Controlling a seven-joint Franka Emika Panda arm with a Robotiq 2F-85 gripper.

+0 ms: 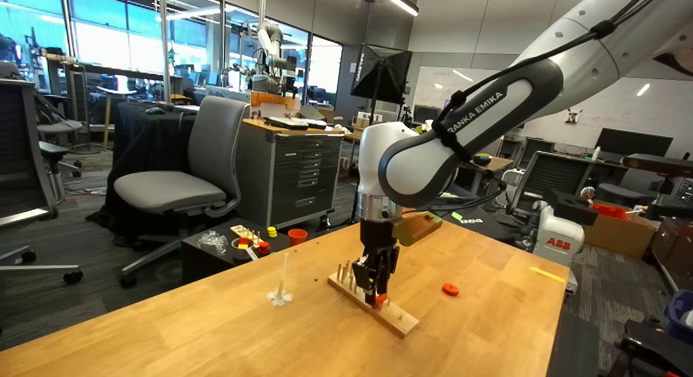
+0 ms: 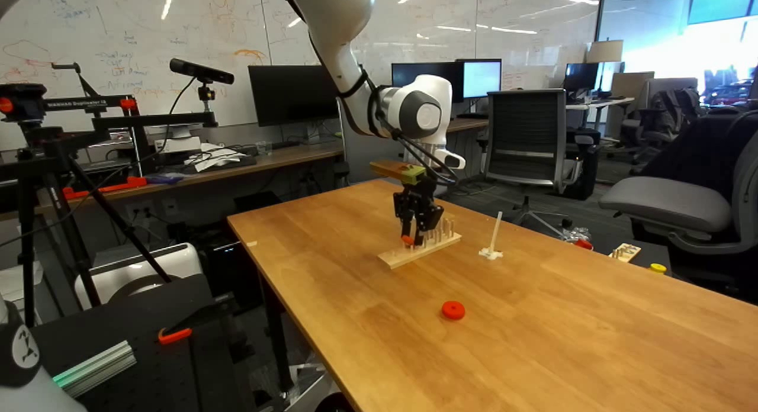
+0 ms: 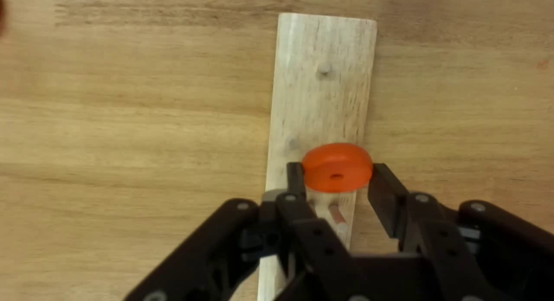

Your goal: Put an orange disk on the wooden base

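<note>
The wooden base [image 1: 401, 324] is a long pale strip with a row of pegs, tall at one end and very short at the other. It lies on the table in both exterior views [image 2: 395, 258] and runs up the wrist view [image 3: 322, 41]. My gripper [image 3: 336, 173] is shut on an orange disk [image 3: 342, 156] by its sides. The disk looks tilted, with its small centre hole visible. The gripper is over the base in both exterior views [image 1: 377, 299] [image 2: 413, 241]; the gap below the disk is hard to tell. A second orange disk [image 1: 450, 289] [image 2: 453, 310] lies flat on the table.
A thin upright stick [image 1: 282, 277] [image 2: 494, 234] stands on the table, fixed at its foot. A black box [image 1: 206, 266] beside the table holds cups, small yellow pieces and another pegged strip. A yellow tape strip [image 1: 547, 274] lies near a table edge.
</note>
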